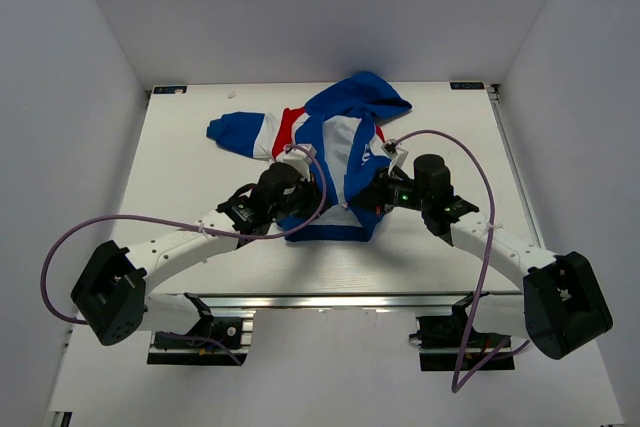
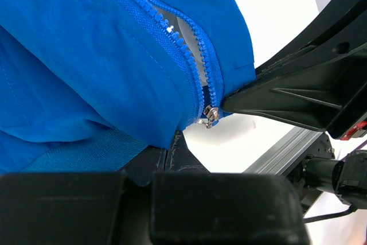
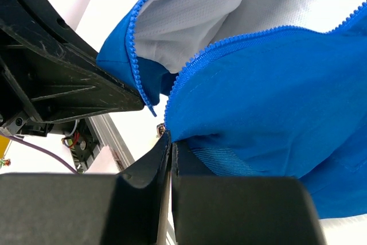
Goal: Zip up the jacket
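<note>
The blue jacket (image 1: pixel 345 137) with white and red panels lies on the white table (image 1: pixel 190 177), hood at the far side, front open. My left gripper (image 1: pixel 308 195) and right gripper (image 1: pixel 376 193) meet at its near hem. In the left wrist view my left gripper (image 2: pixel 170 142) is shut on the blue hem (image 2: pixel 86 55) just left of the metal zipper slider (image 2: pixel 210 116), which sits at the bottom of the parted teeth. In the right wrist view my right gripper (image 3: pixel 171 139) is shut on the hem fabric (image 3: pixel 275 84) beside the slider (image 3: pixel 161 130); white lining shows above.
One sleeve (image 1: pixel 240 132) stretches left across the table. An aluminium rail (image 1: pixel 330 300) runs along the near edge. Purple cables (image 1: pixel 150 222) loop from both arms. White walls enclose the table on three sides.
</note>
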You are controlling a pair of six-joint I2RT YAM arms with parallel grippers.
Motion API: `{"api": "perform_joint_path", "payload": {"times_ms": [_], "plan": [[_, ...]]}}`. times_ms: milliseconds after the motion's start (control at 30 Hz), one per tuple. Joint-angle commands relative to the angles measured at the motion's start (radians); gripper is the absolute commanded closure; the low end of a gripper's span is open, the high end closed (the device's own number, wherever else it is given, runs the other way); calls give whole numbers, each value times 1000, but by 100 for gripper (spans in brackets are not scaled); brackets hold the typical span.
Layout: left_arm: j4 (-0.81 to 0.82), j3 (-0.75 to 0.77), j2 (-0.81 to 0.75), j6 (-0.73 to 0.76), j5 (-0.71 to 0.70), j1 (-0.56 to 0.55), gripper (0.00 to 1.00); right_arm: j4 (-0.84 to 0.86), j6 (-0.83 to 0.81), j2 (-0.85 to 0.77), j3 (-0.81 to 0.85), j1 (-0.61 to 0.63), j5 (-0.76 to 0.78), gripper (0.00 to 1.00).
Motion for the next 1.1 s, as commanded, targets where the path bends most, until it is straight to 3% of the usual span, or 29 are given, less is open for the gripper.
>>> {"api": "perform_joint_path", "payload": {"times_ms": [0, 1067], "plan": [[31, 6, -40, -23, -3, -2, 100, 76, 0, -11, -10, -4, -28, 100], [62, 9, -11, -77, 66, 0, 100, 150, 21, -7, -36, -4, -67, 100]]}}
